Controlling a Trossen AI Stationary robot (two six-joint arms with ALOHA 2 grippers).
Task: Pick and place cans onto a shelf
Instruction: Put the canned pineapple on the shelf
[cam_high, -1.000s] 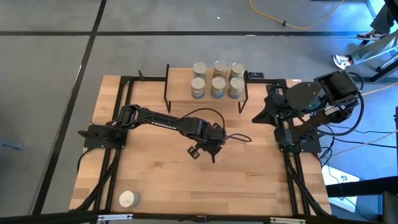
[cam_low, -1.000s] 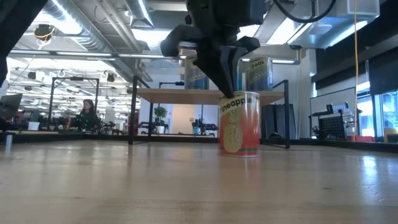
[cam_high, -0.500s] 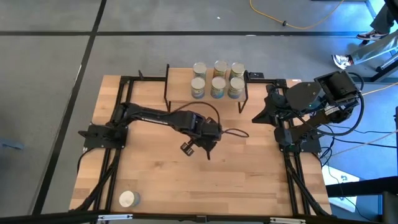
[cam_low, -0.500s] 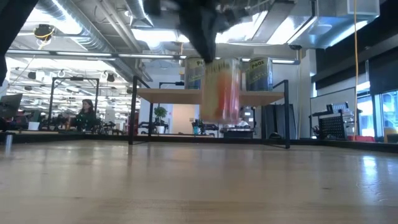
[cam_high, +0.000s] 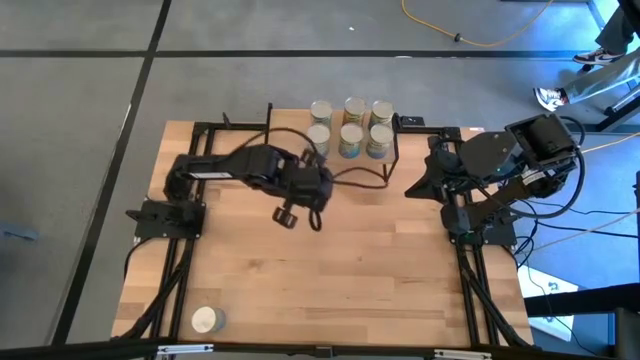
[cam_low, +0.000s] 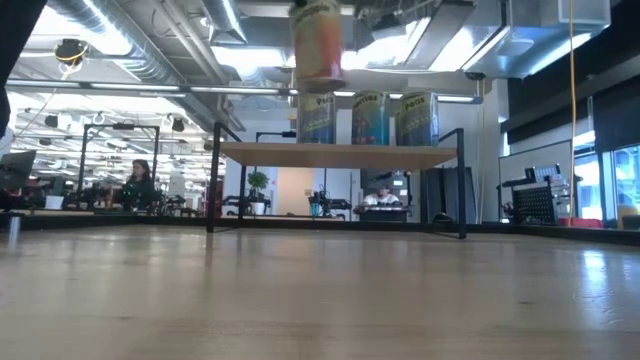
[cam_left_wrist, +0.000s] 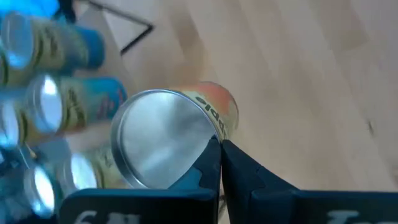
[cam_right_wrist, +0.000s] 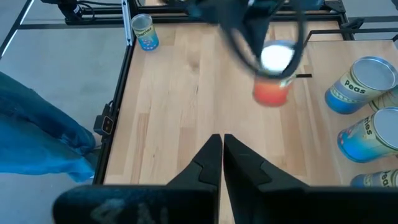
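Now your left end effector (cam_high: 300, 207) pinched the pineapple can (cam_low: 317, 42), apparently lifted off the counter (cam_high: 400, 270) toward the shelf (cam_high: 290, 135).

Six cans (cam_high: 349, 127) crowded the right part of the shelf (cam_high: 290, 148), blocking my way there. Its left part lay bare, as did the open desk (cam_high: 330, 280) below.

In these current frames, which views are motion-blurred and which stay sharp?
Right wrist view: the left gripper and its orange can smear. Left wrist view: shelf cans are blurred, the held lid is crisp. Low view: the lifted can is slightly soft, the shelf sharp. High view: sharp.
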